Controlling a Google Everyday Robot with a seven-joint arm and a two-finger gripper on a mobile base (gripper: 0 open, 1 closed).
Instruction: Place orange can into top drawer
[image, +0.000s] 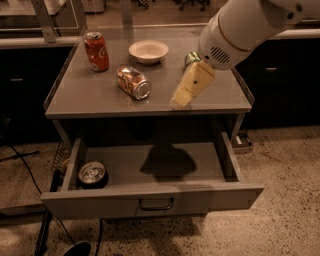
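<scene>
The orange can (133, 82) lies on its side on the grey tabletop (95, 100), left of the middle, silver end toward me. The top drawer (150, 197) is pulled open below, with a small curved handle (156, 204) on its front panel. My gripper (182, 100) hangs from the white arm (240, 30) above the tabletop, to the right of the orange can and apart from it. It holds nothing that I can see.
A red cola can (96, 51) stands upright at the back left. A white bowl (148, 51) sits at the back middle. A green can (191, 58) lies behind the arm. A dark can (92, 174) lies in the drawer's left corner.
</scene>
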